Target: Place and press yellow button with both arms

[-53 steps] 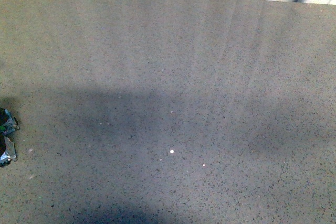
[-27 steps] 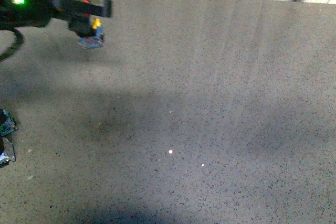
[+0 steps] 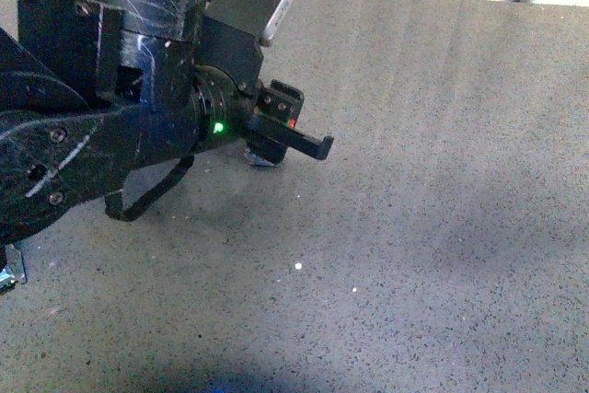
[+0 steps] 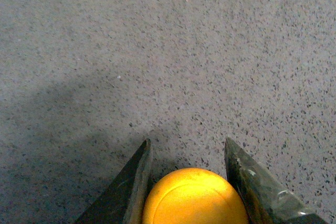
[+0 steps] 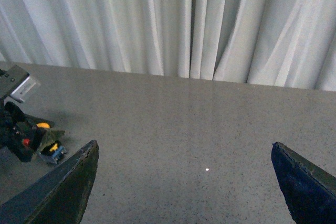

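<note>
— Front view: anything of the yellow button (image 3: 260,159)?

— Only a silvery sliver of the base, poking out under the black left arm (image 3: 110,135); left of centre on the grey speckled table (image 3: 442,227), toward the far side; cannot tell from here whether resting on the surface or held just above it.

— And the left gripper (image 4: 187,148) itself, in the left wrist view?

— Closed on the button; round yellow cap wedged between the two dark fingers (image 4: 131,192), one tight against each side; bare speckled table beyond the tips.

— Right wrist view?

— There, the right gripper (image 5: 184,145), spread wide and gripping nothing; raised above the table, facing the pale curtain (image 5: 184,24); well apart from the button. Far off to one side, the left arm again with the button in its grip; yellow cap uppermost, base low and close over a shadow on the table; contact impossible to judge.

— Anything else on the table?

— A crumpled scrap (image 3: 11,269) at the left edge in the front view, mostly cut off by the frame, well apart from the button; a small white speck (image 3: 299,266) near the middle.
</note>
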